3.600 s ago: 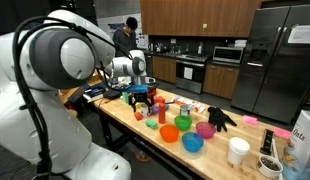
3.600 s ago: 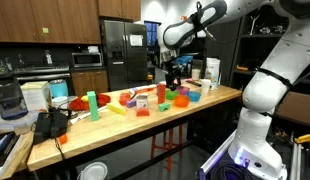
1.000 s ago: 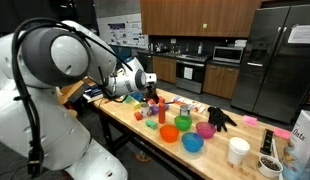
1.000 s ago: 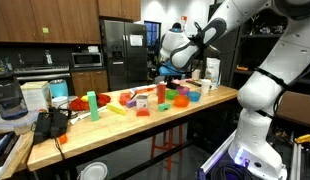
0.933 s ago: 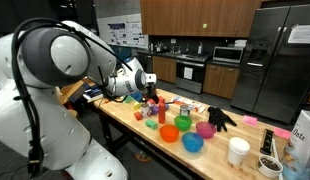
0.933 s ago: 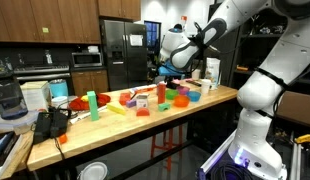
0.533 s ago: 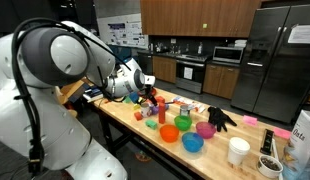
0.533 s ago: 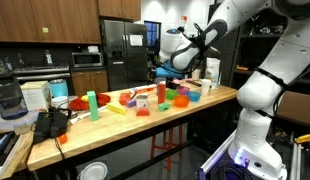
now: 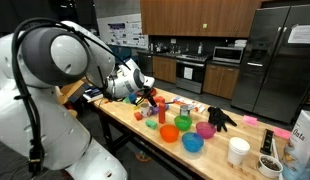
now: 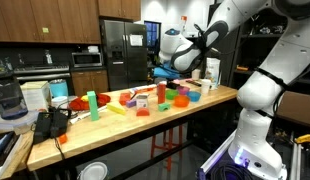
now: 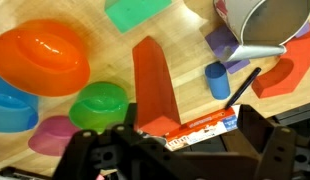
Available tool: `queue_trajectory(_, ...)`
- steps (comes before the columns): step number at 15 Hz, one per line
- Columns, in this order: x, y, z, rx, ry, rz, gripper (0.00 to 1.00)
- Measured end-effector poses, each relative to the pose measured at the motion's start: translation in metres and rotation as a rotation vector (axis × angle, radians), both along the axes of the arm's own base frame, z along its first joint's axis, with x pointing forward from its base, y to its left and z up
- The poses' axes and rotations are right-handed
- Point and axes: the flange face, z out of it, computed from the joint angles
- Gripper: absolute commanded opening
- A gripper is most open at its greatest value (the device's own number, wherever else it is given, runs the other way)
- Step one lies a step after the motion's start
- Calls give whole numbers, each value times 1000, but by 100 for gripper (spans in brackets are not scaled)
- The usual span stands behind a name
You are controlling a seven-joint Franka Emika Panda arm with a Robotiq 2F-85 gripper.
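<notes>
My gripper [image 11: 180, 152] hangs open and tilted above the wooden table [image 9: 123, 122], holding nothing; both exterior views show it, gripper [image 9: 147, 93] and gripper [image 10: 166, 68]. In the wrist view, a tall red block [image 11: 153, 78] stands upright just past the jaws. An orange and white flat box [image 11: 200, 127] lies beside its base, between the fingers' line. A blue cylinder [image 11: 217, 80], a black marker [image 11: 247, 84] and a purple block [image 11: 225, 45] lie to the right. The orange bowl [image 11: 43, 58] and the green bowl [image 11: 100, 103] sit to the left.
A blue bowl [image 11: 13, 105], a pink bowl [image 11: 53, 133], a green block [image 11: 137, 12], a metal cup [image 11: 265, 25] and another red block [image 11: 293, 75] crowd the table. A black glove [image 9: 220, 118] and a white cup [image 9: 238, 150] sit further along.
Compared with a few seconds ago, the gripper has moved sideways and tilted over the blocks. Over the last second it has barely shifted and has stayed open.
</notes>
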Motion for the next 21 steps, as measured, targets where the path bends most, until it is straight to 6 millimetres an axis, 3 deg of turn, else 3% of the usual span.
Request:
queue_trajectory(8,2,2,4,-32,-76,-70,100)
queue_trajectory(21,-3,6,-3,-55,-40,-100,100)
